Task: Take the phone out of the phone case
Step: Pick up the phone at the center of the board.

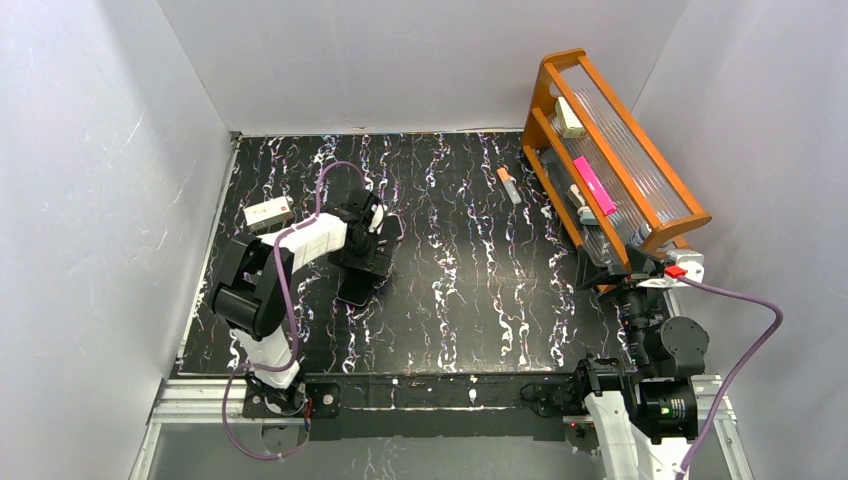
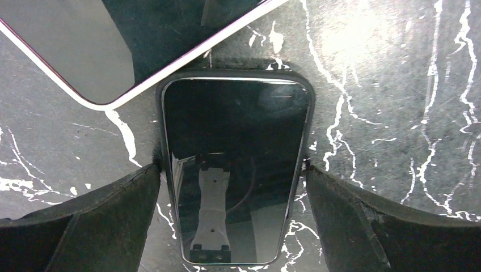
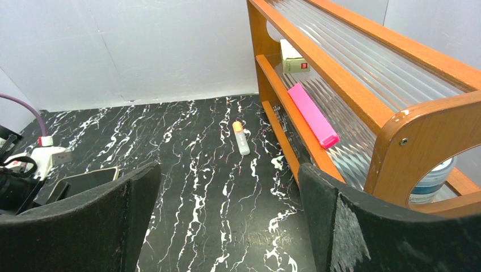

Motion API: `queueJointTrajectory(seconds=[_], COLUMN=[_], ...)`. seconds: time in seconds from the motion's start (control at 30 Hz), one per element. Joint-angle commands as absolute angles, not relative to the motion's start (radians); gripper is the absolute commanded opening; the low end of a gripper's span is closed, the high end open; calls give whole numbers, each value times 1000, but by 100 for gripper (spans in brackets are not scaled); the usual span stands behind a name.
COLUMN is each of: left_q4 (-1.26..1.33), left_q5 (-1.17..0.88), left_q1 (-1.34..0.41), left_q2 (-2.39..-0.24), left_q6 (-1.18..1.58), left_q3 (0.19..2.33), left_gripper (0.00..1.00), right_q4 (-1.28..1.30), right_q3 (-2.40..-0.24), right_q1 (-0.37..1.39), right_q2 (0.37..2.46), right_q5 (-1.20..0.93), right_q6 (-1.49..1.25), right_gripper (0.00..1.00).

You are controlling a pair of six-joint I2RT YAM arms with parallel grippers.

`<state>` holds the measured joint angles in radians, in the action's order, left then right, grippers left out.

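A phone with a dark screen sits in a black case (image 2: 235, 164) on the black marbled table. My left gripper (image 2: 232, 187) straddles it, and its two black fingertips (image 2: 142, 187) sit beside the case's long sides. A second phone (image 2: 85, 51) with a pale rim lies at an angle just beyond the case's far end; it also shows in the right wrist view (image 3: 85, 180). In the top view the left gripper (image 1: 368, 245) stands over both dark slabs, which I cannot tell apart there. My right gripper (image 3: 227, 226) is open and empty, well above the table by the shelf (image 1: 630, 285).
A wooden shelf rack (image 1: 610, 150) stands at the right with a pink bar (image 1: 593, 185), a small box (image 3: 292, 59) and a blue-white tub (image 3: 431, 181). An orange-capped marker (image 1: 508, 185) lies near it. A white box (image 1: 267, 213) sits at the table's left.
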<state>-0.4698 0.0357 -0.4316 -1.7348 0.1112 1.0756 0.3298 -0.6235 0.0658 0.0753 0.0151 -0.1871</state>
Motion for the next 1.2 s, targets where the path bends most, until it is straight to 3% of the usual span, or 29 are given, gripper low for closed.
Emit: queueJointTrajectory(seconds=[0.0,0.3,0.7,0.87,1.0,1.17], left_q4=[-523,-548,-485,-380,-266,-159], left_q5=[27,0,-174,-259,-310,-339], left_q1=[-422,-422,-432,-452,-478,-497], left_q2=[-1756,-1804,-1754,-1687,-1647,-1636], left_q6=[94,117,256,377,476,573], left_q3=[1096,1076,967,895,854,824], left_gripper=[98,95,66,48,39,30], right_q4=[272,294,373,306,166,55], right_q3=[-619,-636,-742,-727,-637,-571], right_q1=[71,70,69,69,74,174], right_q2=[67,89,308,459,561,624], right_q5=[6,-10,-222,-423,-598,-555], right_q6=[-178,-180,-264,-330,-401,-449], right_gripper=[99,99,99,99,93,92])
